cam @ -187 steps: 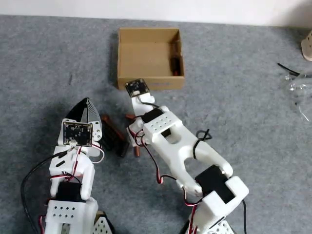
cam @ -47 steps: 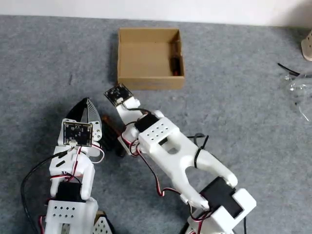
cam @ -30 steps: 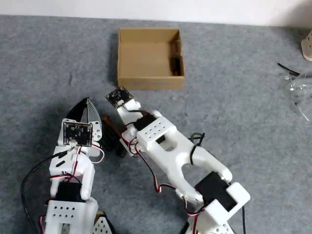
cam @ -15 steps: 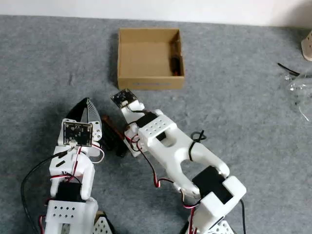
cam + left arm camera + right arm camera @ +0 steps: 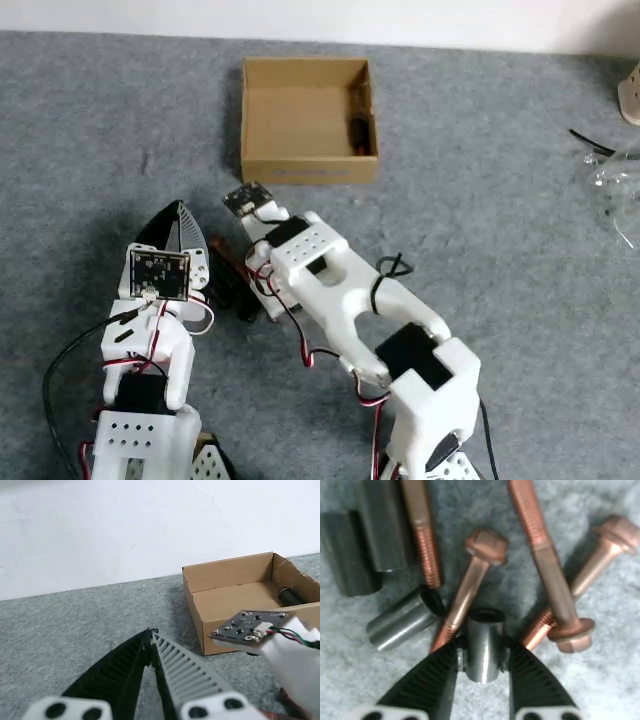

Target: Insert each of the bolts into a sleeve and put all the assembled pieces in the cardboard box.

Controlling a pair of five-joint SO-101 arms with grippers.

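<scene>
In the right wrist view, my right gripper (image 5: 482,652) is closing on a short grey steel sleeve (image 5: 486,635), which stands between its black fingers (image 5: 437,680) on the grey carpet. Several copper bolts (image 5: 472,582) and other sleeves (image 5: 402,620) lie just beyond it, touching one another. In the high view this pile (image 5: 232,285) lies between the two arms, partly under the right arm's wrist (image 5: 295,250). My left gripper (image 5: 180,212) is held shut above the carpet beside the pile, holding nothing. The cardboard box (image 5: 300,165) stands farther back with one dark assembled piece (image 5: 360,132) inside.
The right arm's camera board (image 5: 252,627) hangs in front of the box (image 5: 227,577) in the left wrist view. A clear plastic object with a cable (image 5: 608,180) lies at the far right. A white wall (image 5: 125,525) bounds the carpet behind the box.
The right arm's wrist swung left over the pile, then its elbow and base drew in to the left. The left arm has not moved.
</scene>
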